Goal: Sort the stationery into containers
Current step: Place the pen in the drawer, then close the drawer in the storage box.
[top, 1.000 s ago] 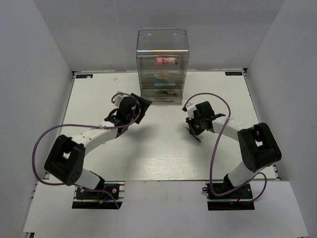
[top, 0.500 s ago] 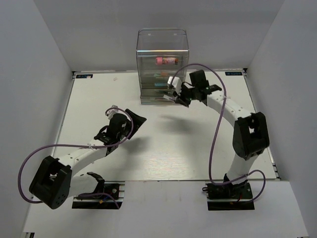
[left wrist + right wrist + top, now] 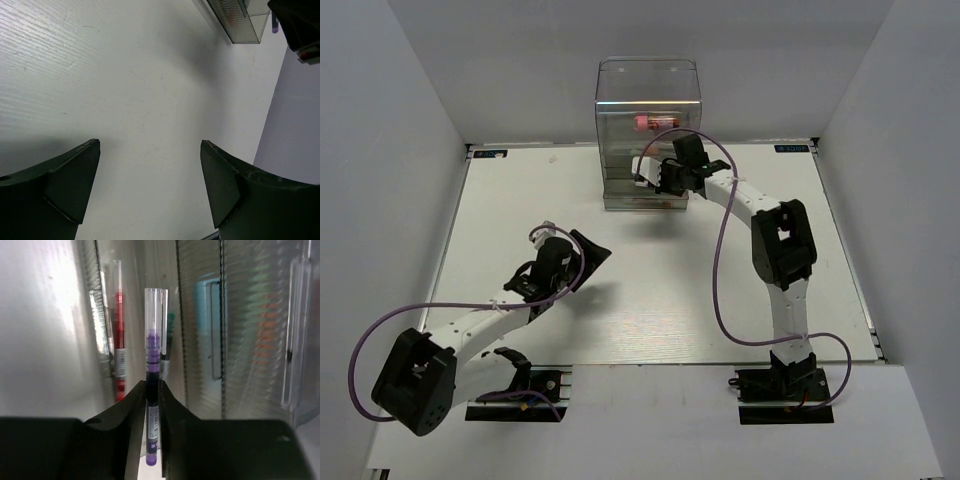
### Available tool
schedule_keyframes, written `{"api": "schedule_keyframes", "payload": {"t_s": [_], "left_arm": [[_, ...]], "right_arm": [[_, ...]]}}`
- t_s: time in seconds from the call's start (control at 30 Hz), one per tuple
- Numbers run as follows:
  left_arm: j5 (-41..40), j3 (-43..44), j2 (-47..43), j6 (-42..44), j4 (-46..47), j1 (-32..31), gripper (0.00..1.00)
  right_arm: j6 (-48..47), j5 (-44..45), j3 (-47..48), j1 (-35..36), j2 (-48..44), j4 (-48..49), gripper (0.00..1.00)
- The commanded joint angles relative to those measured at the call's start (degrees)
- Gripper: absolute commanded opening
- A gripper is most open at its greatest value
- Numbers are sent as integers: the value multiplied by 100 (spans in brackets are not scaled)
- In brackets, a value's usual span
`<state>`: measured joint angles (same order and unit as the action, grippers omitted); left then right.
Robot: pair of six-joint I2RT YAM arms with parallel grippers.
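Right pincer (image 3: 152, 386) gripping pen (image 3: 153, 340), purple, clear-capped

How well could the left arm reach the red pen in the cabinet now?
Probably not: the right pincer, shut on a purple pen, sits at the cabinet front, and the red pen lies inside it.

The overhead camera sits high behind the arm bases and looks down and forward. It takes in the whole table (image 3: 650, 300), out to the clear cabinet (image 3: 648, 100) at the far edge. The left wrist camera rides low over the tabletop, peering out between the wide-set fingers of the left gripper (image 3: 150, 145) across bare white surface, and the cabinet's bottom corner just clips its top right. The right wrist camera is up close against the drawer fronts, with the right gripper (image 3: 152, 387) and its purple pen (image 3: 153, 355) in the foreground. All three views share the cabinet
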<state>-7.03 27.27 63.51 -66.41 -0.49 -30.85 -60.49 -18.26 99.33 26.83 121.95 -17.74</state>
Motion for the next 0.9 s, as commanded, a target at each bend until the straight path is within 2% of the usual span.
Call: {"api": "schedule_keyframes", "payload": {"t_s": [0.0,0.1,0.2,0.27,0.3,0.33,0.37,0.43,0.47,0.5,0.57,0.6,0.67,0.77,0.87], "left_arm": [[-36,-72,-286,93,-162,18,91],[-36,-72,-286,93,-162,18,91],[-36,-125,-286,93,-162,18,91],[-36,-125,-207,93,-110,18,91],[-36,-64,-129,93,-109,18,91],[17,-11,-23,93,-109,18,91],[17,-11,30,93,-109,18,91],[69,51,109,93,-48,18,91],[70,51,162,93,-48,18,91],[131,103,232,146,5,18,91],[131,164,285,146,5,18,91],[131,165,285,146,5,18,91],[131,165,285,146,5,18,91],[131,165,285,146,5,18,91],[131,104,233,146,5,18,91]], "right_arm": [[-350,349,491,41,179,456,24],[-367,306,535,59,224,359,44],[-323,52,316,51,14,358,44],[-253,-45,219,33,-66,376,40],[-122,-194,123,42,-144,368,33],[-86,-465,113,24,-224,307,13],[-103,-624,183,7,-268,88,0],[-356,-1143,271,-2,-277,-500,0],[-532,-1728,402,-20,-234,-790,0],[-926,-1864,551,6,-198,-1706,0],[-1263,-2214,658,33,-93,-2109,0],[-1499,-2286,780,50,-58,-2633,0],[-1588,-2288,877,86,161,-3058,0],[-1501,-2068,966,138,372,-3034,0],[-931,-1480,887,165,522,-2508,0]]}}
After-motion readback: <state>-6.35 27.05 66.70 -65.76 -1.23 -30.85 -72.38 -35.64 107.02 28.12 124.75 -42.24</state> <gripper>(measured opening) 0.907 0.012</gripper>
